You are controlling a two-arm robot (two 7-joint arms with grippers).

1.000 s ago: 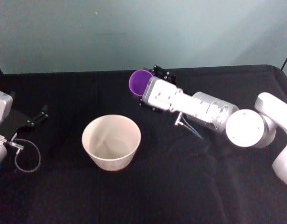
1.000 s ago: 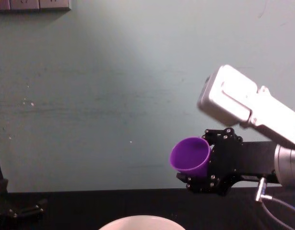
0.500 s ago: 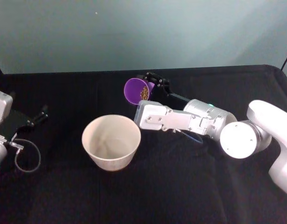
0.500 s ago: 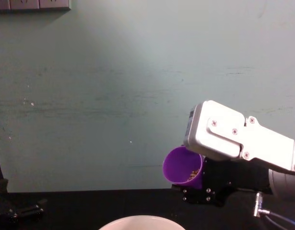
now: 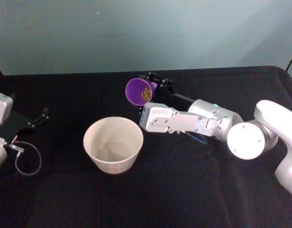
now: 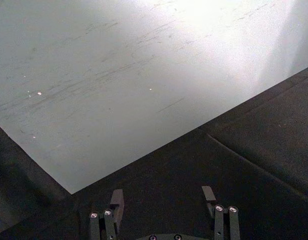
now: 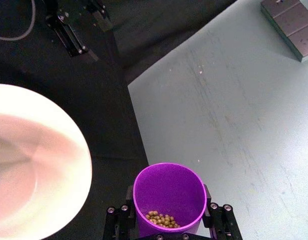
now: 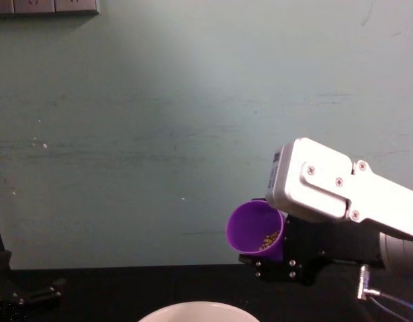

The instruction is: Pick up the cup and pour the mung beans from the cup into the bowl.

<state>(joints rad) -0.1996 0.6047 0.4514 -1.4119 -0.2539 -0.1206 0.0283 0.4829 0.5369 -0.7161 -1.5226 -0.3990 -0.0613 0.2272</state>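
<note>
One black cloth (image 5: 183, 199) (teal wall (image 5: 136, 33) behind) under bowl (image 5: 112, 164), cup (image 5: 135, 91) aloft.

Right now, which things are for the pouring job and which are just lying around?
For the job: cup with mung beans inside; bowl; right end effector gripping the cup.
Just lying about: left end effector, parked open at the left; cable loop.

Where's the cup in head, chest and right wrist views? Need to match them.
Head: cup centre, tilted, up-right of the bowl, in the right gripper.
Chest: cup low right of centre, above the bowl rim.
Right wrist: cup close, between the fingers, bowl beside it.
Shared landmark: bowl.
Left gripper parked at head view's left edge.
</note>
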